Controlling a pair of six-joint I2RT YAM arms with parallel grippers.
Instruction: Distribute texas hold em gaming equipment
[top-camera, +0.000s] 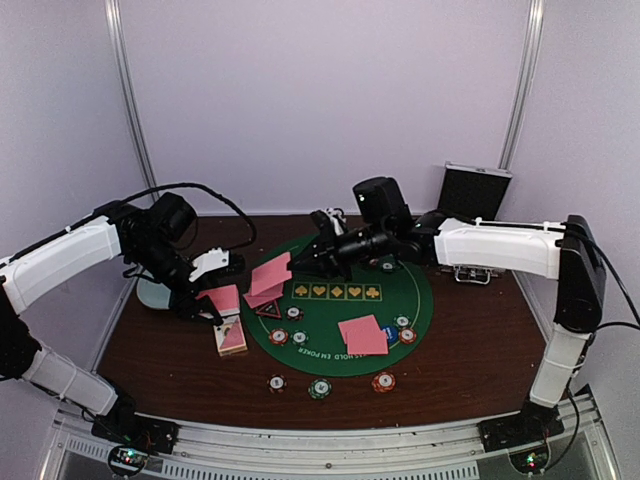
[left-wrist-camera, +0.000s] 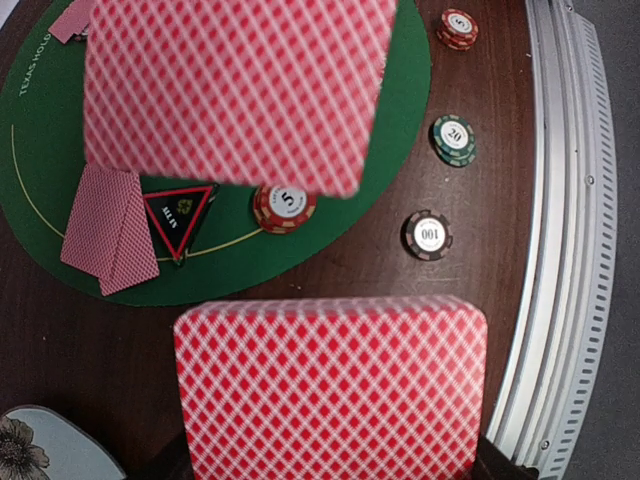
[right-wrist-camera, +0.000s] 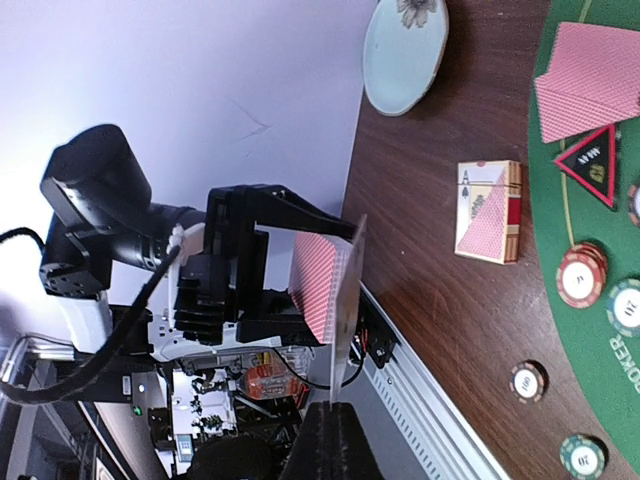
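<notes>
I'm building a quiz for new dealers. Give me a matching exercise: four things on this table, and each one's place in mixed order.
Things: A triangle marker; B card box; C chip marked 100; D dish.
Places: 1 table's left edge; 2 green mat, beside two cards; 3 bare wood, just left of the mat; 4 bare wood by the front rail.
Pairs: A-2, B-3, C-4, D-1.
</notes>
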